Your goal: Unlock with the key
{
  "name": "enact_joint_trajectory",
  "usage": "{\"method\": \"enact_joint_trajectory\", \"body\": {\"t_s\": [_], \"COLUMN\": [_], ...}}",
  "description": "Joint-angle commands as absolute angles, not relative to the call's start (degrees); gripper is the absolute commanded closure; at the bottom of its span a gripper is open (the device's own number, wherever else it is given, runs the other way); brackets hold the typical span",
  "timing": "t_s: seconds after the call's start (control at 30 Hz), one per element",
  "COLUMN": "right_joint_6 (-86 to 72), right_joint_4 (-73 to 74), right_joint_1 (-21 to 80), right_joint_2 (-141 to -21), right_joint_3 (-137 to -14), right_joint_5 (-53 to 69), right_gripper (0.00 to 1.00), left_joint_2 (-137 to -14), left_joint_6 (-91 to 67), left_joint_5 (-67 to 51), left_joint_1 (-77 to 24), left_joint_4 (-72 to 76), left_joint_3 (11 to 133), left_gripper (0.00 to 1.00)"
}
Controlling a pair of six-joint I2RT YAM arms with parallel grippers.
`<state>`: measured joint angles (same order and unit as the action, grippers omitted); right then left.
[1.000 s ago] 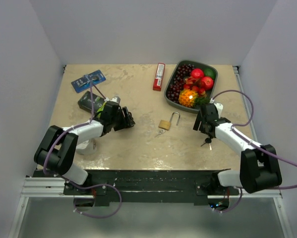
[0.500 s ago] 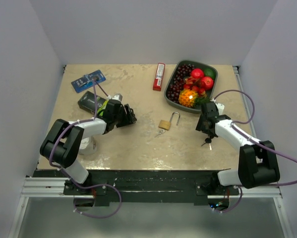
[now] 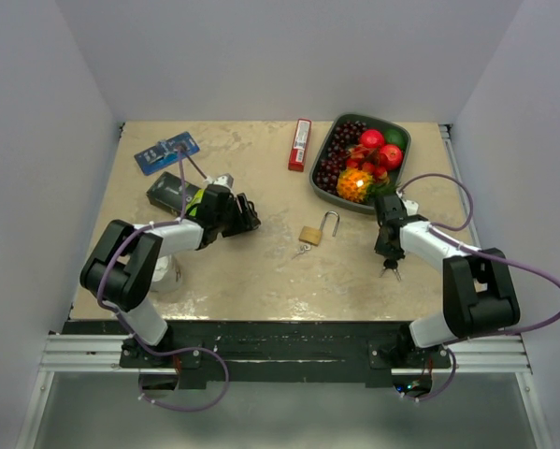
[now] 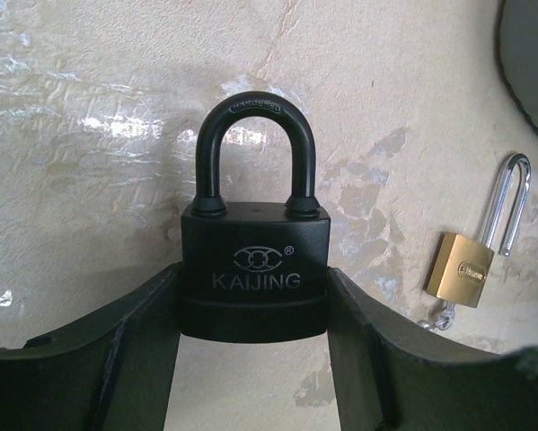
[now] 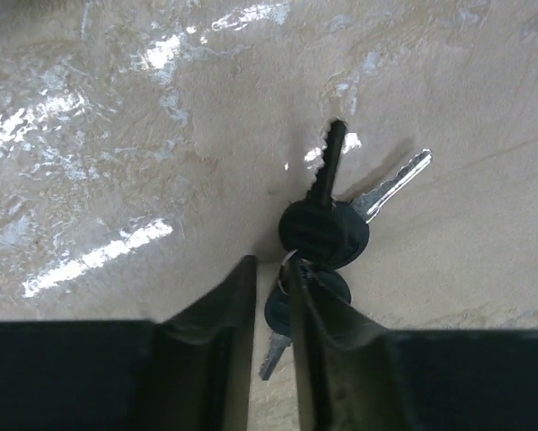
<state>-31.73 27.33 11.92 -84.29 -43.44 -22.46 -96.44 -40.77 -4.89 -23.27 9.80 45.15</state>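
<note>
Keys (image 5: 325, 232) on a ring sit nearest, at the right of the table (image 3: 261, 276), lying under the narrow right claw (image 3: 388, 254) as it closes on them, with one black-headed key pointing away, its tip near the tabletop. Farther off and to the left, the left claw (image 3: 242, 217) clamps the body of a black padlock (image 4: 255, 278) whose shackle is closed. A brass padlock (image 3: 310, 234) lies between them, shackle open. The step in hand looks like picking up the keys. Next, the blade must be carried left and lined up with the black padlock's keyway, which is hidden from view.

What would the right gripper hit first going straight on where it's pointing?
The bunch of black-headed metal keys at the right gripper's fingertips, likely pressing them into the beige tabletop.
</note>
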Motion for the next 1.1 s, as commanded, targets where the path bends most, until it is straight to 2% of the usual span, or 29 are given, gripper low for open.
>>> {"method": "enact_joint_trajectory", "body": {"t_s": [0.0,0.1,0.13,0.53,0.9,1.07], "right_joint_6": [-32.8,-32.5,-32.3,-31.9,-29.1,-25.1], "right_joint_4": [25.1,24.4,24.3,22.1,20.2,17.8], "right_joint_1": [11.8,11.8,11.9,11.9,11.8,11.8], "right_joint_2": [-83.6,-83.1,-83.1,-75.9,-68.7,-66.1], "right_joint_3": [-43.8,-43.5,-43.6,-44.7,-45.2,-45.4], "right_joint_5": [-20.6,-18.8,-18.5,-11.5,-4.7,4.3], "right_gripper": [0.88,0.99,1.00,1.00,1.00,1.00], "left_joint_2": [-97.7,-97.6,-97.6,-97.6,-95.7,-91.0], "left_joint_6": [-38.4,-37.9,-37.8,-36.9,-35.1,-33.1], "left_joint_5": [-4.1,-3.9,-3.7,-2.4,-0.2,2.8], "left_joint_1": [-22.9,-22.9,-22.9,-22.9,-22.9,-23.0], "left_joint_4": [9.4,9.3,9.2,7.0,5.5,4.6], "left_joint_3": [46.3,46.1,46.1,45.8,46.1,46.2], "left_gripper": [0.64,0.63,0.62,0.37,0.01,0.01]}}
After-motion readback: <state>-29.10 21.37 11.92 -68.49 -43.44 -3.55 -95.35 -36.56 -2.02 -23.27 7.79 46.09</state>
